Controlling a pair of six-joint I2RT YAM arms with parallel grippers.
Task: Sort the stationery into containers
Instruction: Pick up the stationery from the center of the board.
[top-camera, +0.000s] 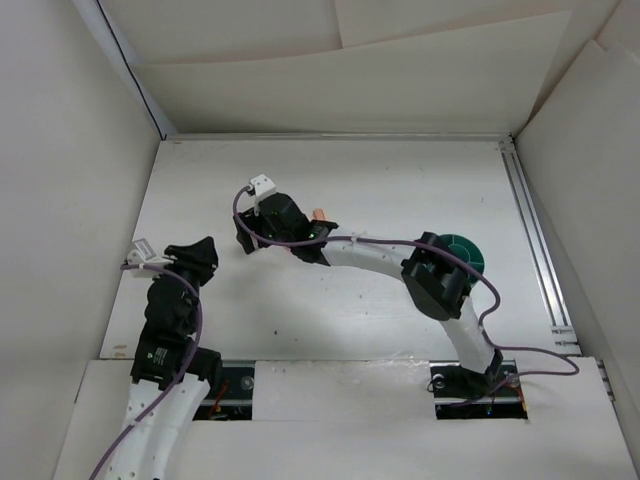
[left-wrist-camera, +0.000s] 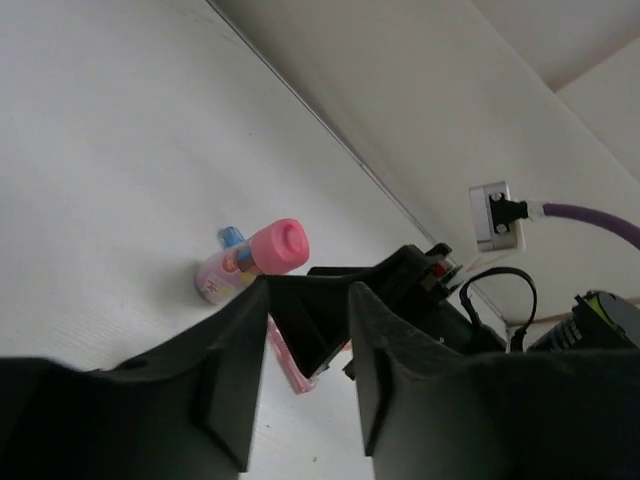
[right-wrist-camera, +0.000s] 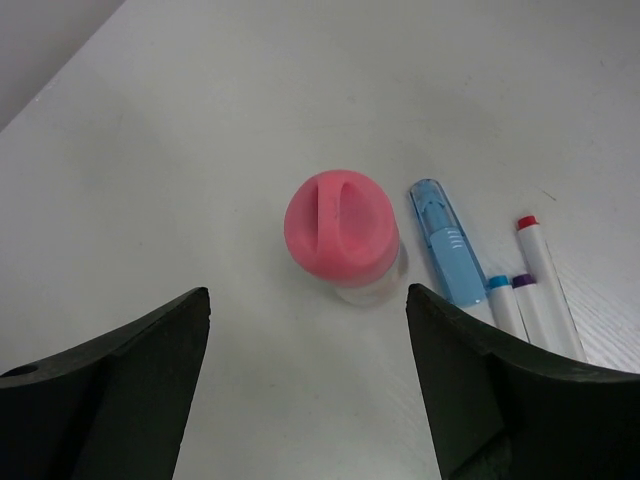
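Top view: my R claw (top-camera: 252, 232) is out left, teal cup (top-camera: 462, 250) well off to the right; L claw (top-camera: 200, 255) sits just near-left of it. L wrist: L jaws apart, empty, pink-capped piece (left-wrist-camera: 255, 262) beyond them. R wrist: jaws wide apart, pink-capped piece upright straight below, centred btwn them, so R arm's nearer; blue eraser (right-wrist-camera: 445, 240) and pens (right-wrist-camera: 545, 295) lie just right.

Bright, even, diffuse light; shadows faint and soft; the top view seems slightly grainy.
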